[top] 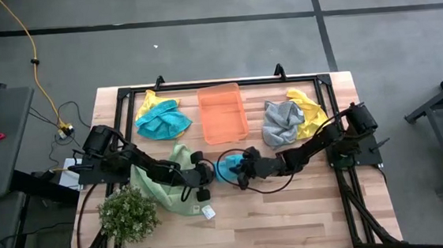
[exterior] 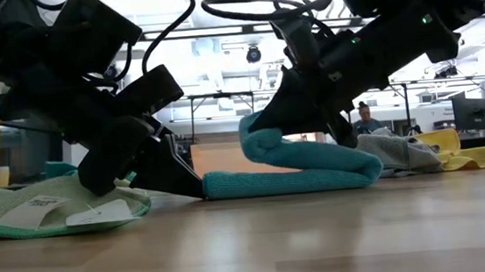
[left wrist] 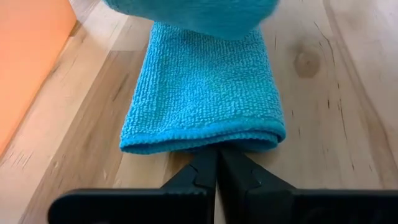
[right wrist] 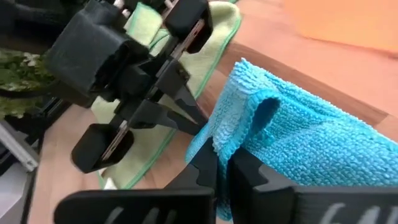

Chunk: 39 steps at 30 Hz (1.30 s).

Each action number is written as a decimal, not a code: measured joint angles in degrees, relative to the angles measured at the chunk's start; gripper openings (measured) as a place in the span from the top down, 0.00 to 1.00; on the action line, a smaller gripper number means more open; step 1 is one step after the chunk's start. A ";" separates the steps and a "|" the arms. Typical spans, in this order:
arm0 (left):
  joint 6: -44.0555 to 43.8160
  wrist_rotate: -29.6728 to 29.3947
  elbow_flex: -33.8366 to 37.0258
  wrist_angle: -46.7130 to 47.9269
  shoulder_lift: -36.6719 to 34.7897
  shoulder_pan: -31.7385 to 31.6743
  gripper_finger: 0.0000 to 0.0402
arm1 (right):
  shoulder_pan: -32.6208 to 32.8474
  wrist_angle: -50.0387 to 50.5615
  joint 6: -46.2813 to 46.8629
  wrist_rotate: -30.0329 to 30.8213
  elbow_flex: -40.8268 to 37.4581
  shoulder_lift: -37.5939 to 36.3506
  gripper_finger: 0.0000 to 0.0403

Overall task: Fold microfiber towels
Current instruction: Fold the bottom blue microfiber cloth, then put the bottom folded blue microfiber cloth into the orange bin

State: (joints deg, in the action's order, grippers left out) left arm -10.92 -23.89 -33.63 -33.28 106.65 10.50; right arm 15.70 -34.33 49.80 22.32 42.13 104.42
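At mid-table, just in front of the orange bin, my left gripper is clamped on the left end of the teal towel, which lies flat on the wood. My right gripper pinches the same towel's other end, lifted and curling back over the flat part. The light green towel lies beneath my left arm.

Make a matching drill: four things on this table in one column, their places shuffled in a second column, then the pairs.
1. teal towel
2. light green towel
3. orange bin
4. plant

A. table's near left corner
B. under the left arm
C. far side, middle
D. pinched between both grippers

Pairs: 1-D, 2-B, 3-C, 4-A
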 joint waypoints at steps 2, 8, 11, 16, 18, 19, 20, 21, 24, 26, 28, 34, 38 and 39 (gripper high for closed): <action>0.00 -0.45 0.00 0.02 0.00 0.00 1.00 | -0.13 -1.06 -0.97 -1.53 0.00 0.00 0.95; 0.00 -0.80 0.00 0.02 0.00 0.00 1.00 | -0.41 -4.95 -2.95 -2.44 0.00 0.00 0.73; 0.00 -0.80 0.00 0.00 0.00 0.00 1.00 | -0.44 -5.26 -5.03 -0.08 0.00 0.00 0.60; 0.00 -0.80 0.00 0.00 0.00 0.00 1.00 | -0.47 -7.46 -9.10 3.13 0.00 -0.07 0.47; 0.00 -0.80 0.00 0.00 0.00 0.00 1.00 | -0.66 -9.51 -11.31 3.22 0.00 -0.18 0.45; 0.00 -0.80 0.00 0.00 0.00 0.00 1.00 | -0.70 -9.61 -12.64 3.18 0.00 -0.62 0.45; 0.00 -0.80 0.00 0.00 0.00 0.00 1.00 | -0.70 -9.63 -14.12 3.26 0.00 -1.09 0.45; 0.00 -0.80 0.00 0.02 0.00 0.00 1.00 | -0.74 -9.01 -16.07 3.34 0.02 -1.83 0.44; 0.00 -0.80 0.00 0.21 0.00 0.02 1.00 | -0.74 -1.03 -21.70 3.80 0.02 -5.95 0.44; 0.01 -0.80 0.00 0.26 0.00 0.02 1.00 | -0.58 7.17 -25.57 3.97 0.02 -10.04 0.44; 0.00 -0.79 0.00 0.28 -0.02 0.02 1.00 | 0.03 16.43 -28.29 4.12 0.07 -14.05 0.44; 0.16 -0.80 0.00 0.30 -0.02 0.02 1.00 | 3.95 35.47 -31.90 1.06 0.07 -17.83 0.44; 0.09 -0.77 0.00 0.42 -0.04 0.02 1.00 | 7.71 35.92 -38.62 0.07 0.21 -13.06 0.44; 0.08 -0.77 0.00 0.46 -0.04 0.02 1.00 | 8.39 36.04 -40.52 0.98 0.72 -11.52 0.44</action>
State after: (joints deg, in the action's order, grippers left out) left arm -10.84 -24.67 -33.63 -32.82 106.61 10.52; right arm 24.09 1.71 9.28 23.29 42.85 92.90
